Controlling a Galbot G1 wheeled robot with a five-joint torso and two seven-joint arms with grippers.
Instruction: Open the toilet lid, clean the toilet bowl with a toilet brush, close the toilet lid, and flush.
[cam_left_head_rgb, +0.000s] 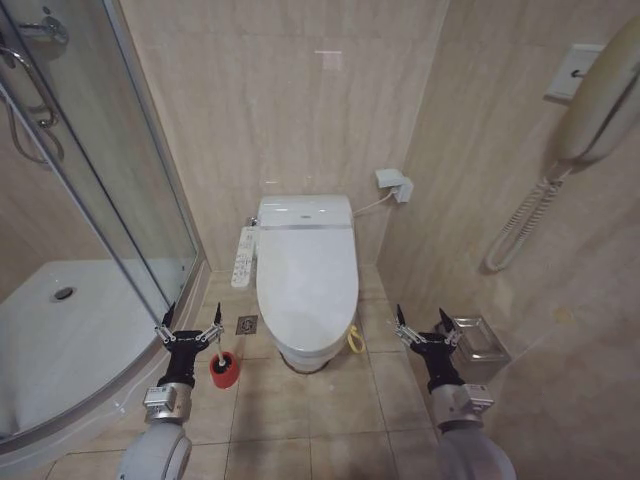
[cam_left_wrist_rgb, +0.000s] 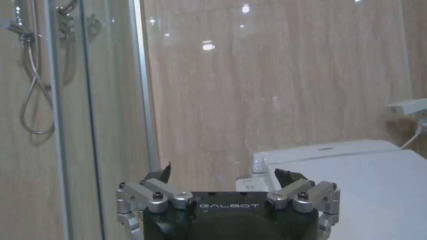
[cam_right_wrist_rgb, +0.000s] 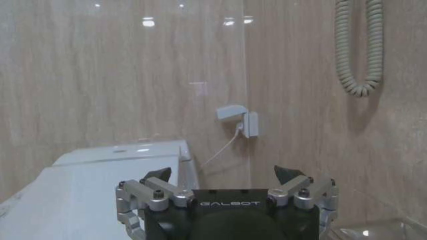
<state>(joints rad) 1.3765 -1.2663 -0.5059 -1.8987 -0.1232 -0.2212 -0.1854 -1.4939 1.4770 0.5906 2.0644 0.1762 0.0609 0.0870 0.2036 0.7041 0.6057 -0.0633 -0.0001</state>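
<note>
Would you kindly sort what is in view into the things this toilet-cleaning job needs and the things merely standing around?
Needed for the job:
toilet lid, shut
toilet brush, in its red holder
left claw, open
right claw, open

Just standing around:
shower tray
wall phone
metal bin

Your two arms look like twins: rounded pale grey shells near the base, then a silver metal collar, then a slim black wrist. The left gripper (cam_left_head_rgb: 190, 324) and right gripper (cam_left_head_rgb: 421, 323) both have black pointed fingertips on silver linkage bars. Up close on the wrist cams you get a black body with GALBOT printed in white, plus chunky silver knuckles with dark screw heads on each side.
</note>
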